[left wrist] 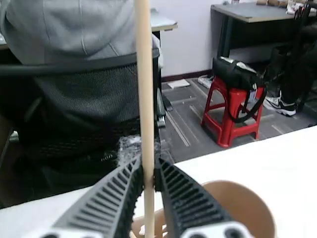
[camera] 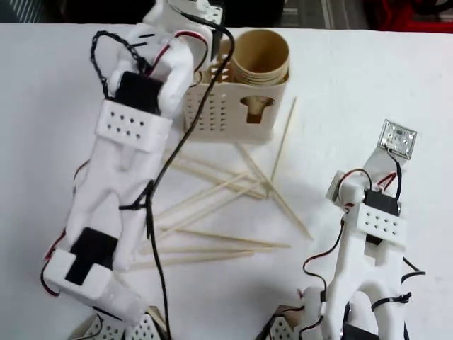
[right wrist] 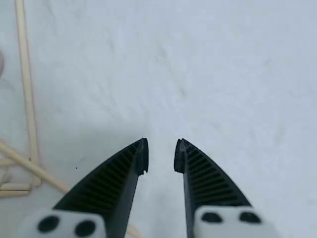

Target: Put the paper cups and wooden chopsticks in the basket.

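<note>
Wooden chopsticks (camera: 219, 198) lie scattered and crossing one another on the white surface (camera: 354, 85), just near of the basket (camera: 233, 113) and between the two arms; one more stick leans along the basket's right side. The basket stands at the far middle of the surface, and the stacked paper cups (camera: 260, 57) sit upright in its right part. The left arm (camera: 120, 177) stretches from the near left to the basket's far left corner; its left claw (left wrist: 148, 181) is clamped tight on a single chopstick (left wrist: 143, 99), which stands upright between the ribbed pads and rises well above them, with a brown cup's rim (left wrist: 242, 208) just below the claw. The right claw (right wrist: 161, 156) hangs over bare surface to the right, its tips parted by a narrow gap and gripping nothing; a few loose sticks (right wrist: 27, 99) lie beside it, not touching.
</note>
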`<state>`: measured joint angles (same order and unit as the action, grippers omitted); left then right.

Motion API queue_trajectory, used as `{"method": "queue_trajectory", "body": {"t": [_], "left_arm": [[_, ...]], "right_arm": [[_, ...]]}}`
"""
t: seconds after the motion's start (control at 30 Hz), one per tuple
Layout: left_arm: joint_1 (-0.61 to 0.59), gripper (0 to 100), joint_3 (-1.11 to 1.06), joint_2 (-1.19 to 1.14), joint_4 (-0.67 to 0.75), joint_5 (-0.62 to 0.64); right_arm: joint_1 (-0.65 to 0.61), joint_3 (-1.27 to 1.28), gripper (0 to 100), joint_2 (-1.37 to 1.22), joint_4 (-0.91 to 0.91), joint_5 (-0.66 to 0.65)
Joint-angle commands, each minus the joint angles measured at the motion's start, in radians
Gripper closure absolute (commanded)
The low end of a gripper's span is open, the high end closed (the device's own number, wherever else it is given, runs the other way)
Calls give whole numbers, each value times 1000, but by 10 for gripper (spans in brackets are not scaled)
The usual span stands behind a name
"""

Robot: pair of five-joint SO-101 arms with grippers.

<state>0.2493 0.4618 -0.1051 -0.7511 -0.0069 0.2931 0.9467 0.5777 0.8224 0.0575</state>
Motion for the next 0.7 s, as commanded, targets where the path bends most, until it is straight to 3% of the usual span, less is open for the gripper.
{"method": "queue_trajectory", "body": {"t": [0.0, 0.1, 0.53, 0.67], "left_arm": [[-10, 884, 9, -7, -8, 6], [-12, 810, 15, -4, -81, 11], [-28, 808, 46, 232, -529, 3], [-30, 808, 46, 337, -663, -12]], "right_arm": [[7, -5, 897, 24, -13, -11], [7, -5, 897, 24, -13, -12], [2, -5, 897, 25, -13, -17], [2, -8, 897, 31, -7, -114]]}}
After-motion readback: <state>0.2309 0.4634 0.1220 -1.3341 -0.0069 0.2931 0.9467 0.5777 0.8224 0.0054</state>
